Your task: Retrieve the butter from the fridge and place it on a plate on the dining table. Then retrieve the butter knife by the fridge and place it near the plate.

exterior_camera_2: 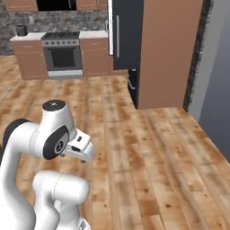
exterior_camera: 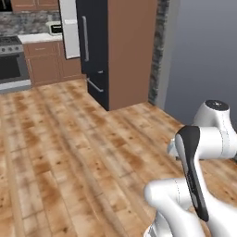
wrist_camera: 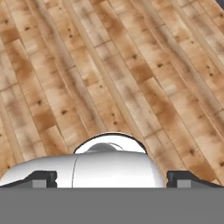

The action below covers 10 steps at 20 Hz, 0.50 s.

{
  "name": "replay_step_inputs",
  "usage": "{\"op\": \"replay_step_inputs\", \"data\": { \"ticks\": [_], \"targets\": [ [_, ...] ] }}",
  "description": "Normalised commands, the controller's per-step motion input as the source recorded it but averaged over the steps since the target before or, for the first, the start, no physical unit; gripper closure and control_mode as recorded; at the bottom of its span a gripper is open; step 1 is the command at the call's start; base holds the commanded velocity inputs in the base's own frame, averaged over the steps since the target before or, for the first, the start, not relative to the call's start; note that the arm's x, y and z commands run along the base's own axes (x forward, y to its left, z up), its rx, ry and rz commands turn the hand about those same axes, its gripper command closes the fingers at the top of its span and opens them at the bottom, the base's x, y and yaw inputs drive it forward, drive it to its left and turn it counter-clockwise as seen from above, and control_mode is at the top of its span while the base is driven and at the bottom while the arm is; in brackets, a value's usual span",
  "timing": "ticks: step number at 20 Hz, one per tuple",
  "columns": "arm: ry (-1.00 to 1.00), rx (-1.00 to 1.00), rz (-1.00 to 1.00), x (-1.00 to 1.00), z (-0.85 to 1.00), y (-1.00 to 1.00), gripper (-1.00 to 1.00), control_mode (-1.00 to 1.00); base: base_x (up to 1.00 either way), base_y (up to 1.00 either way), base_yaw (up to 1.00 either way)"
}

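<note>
1. Gripper (wrist_camera: 112, 178): fingers (wrist_camera: 41, 178) set wide apart, holding nothing, pointed down at bare wooden floor (wrist_camera: 131, 78).
2. Folded arm (exterior_camera: 194, 176): nearest the cameras, well short of the fridge.
3. Open floor lies between arm and fridge.
4. Fridge (exterior_camera: 95, 51): black, one door open, brown side panel (exterior_camera: 132, 51) at its right.
5. Oven (exterior_camera_2: 63, 56) and brown cabinets (exterior_camera_2: 29, 60): left of the fridge, against the far wall.

No text, label, brand, number or sign could be read anywhere in the pictures.
</note>
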Motion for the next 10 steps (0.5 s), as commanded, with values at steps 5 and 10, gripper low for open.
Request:
{"op": "replay_step_inputs", "data": {
  "ticks": [5, 10],
  "targets": [
    [0.00, 0.00, 0.00, 0.00, 0.00, 0.00, -1.00, 1.00, 1.00, 0.75, 0.14],
    [0.00, 0.00, 0.00, 0.00, 0.00, 0.00, -1.00, 1.00, 1.00, 0.79, 0.09]
  ]
}}
